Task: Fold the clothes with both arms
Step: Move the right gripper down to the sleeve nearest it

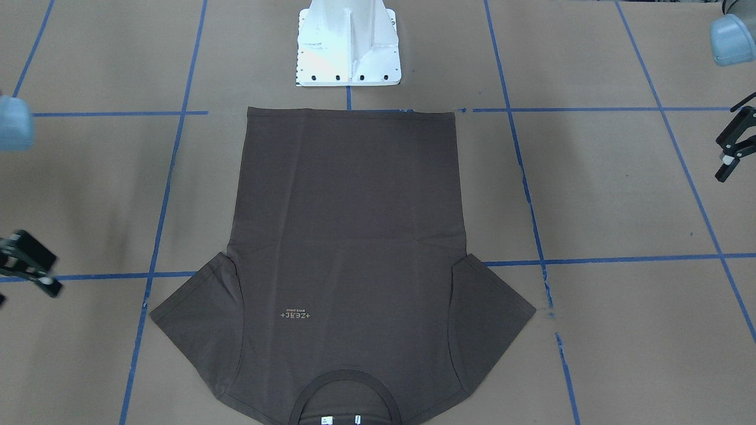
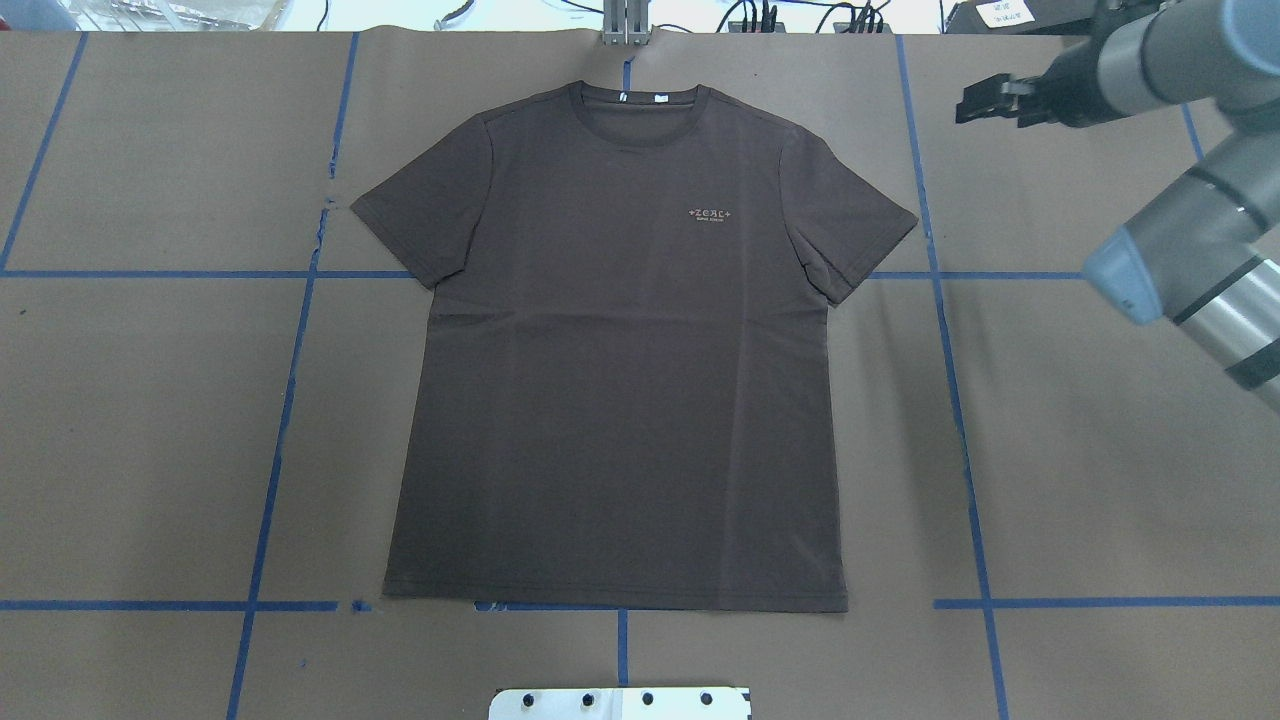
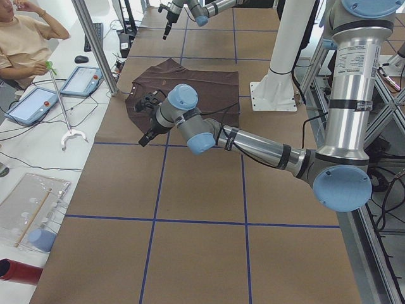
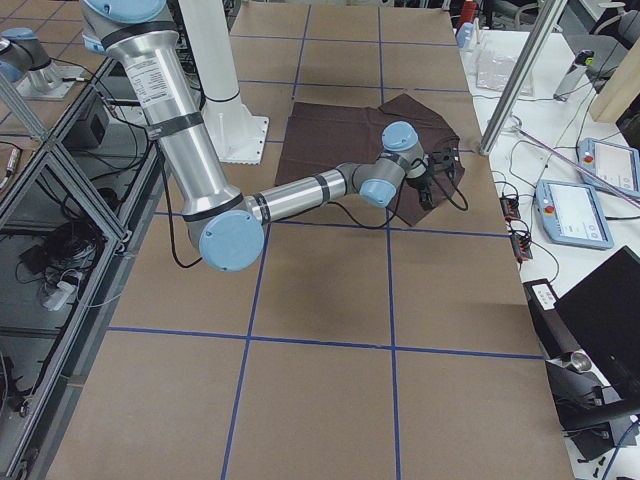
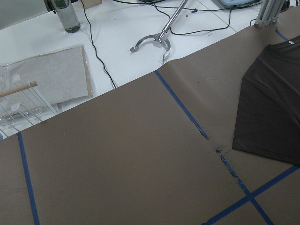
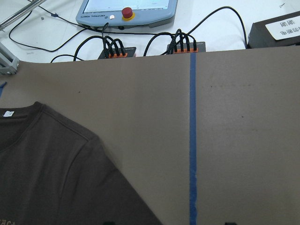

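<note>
Overhead exterior shows one dark brown T-shirt (image 2: 610,380) spread flat in the middle of the table (image 2: 150,420), collar at 12 o'clock. I count two arms and two grippers. The right gripper (image 2: 968,103) hangs at 2 o'clock from the shirt, fingers apart, empty. Front-facing, the left gripper (image 1: 722,158) sits at 3 o'clock, well apart from the shirt, likewise parted and empty.

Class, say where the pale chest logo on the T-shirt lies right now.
In the overhead view the logo sits on the T-shirt, right of centre, below the collar and near the view's right sleeve.
</note>
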Controlling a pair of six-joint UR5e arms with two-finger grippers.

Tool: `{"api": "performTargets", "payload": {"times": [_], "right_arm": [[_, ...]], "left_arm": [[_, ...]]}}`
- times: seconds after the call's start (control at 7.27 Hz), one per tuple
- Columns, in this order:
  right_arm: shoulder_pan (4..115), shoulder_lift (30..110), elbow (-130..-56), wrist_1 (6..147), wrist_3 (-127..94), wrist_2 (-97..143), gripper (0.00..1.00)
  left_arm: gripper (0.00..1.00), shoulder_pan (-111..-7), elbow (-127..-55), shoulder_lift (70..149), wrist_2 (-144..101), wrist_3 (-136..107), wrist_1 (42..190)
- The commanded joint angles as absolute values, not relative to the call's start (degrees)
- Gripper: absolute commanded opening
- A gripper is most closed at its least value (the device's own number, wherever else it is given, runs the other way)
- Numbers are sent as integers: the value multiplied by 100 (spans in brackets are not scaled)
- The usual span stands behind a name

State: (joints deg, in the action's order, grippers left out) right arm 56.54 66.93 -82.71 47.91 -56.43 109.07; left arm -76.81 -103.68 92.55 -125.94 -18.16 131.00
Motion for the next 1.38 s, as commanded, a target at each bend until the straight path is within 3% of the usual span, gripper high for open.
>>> {"api": "performTargets", "payload": {"times": [0.0,0.28,0.55,1.24], "right_arm": [[5161,6557,-7894,4711,-5792,10233,74],[5115,6548,-7770,4702,-5897,10222,67],[5037,6408,-7158,4117,-5906,10082,66],[4790,6433,-7058,4034,-6003,9905,65]], "left_arm": [[100,-7673,-10362,9255,-12586,-1819,13104],[100,-7673,-10354,9255,-12568,-1811,13104],[100,-7664,-10354,9255,-12568,-1811,13104],[100,-7646,-10354,9255,-12560,-1811,13104]]}}
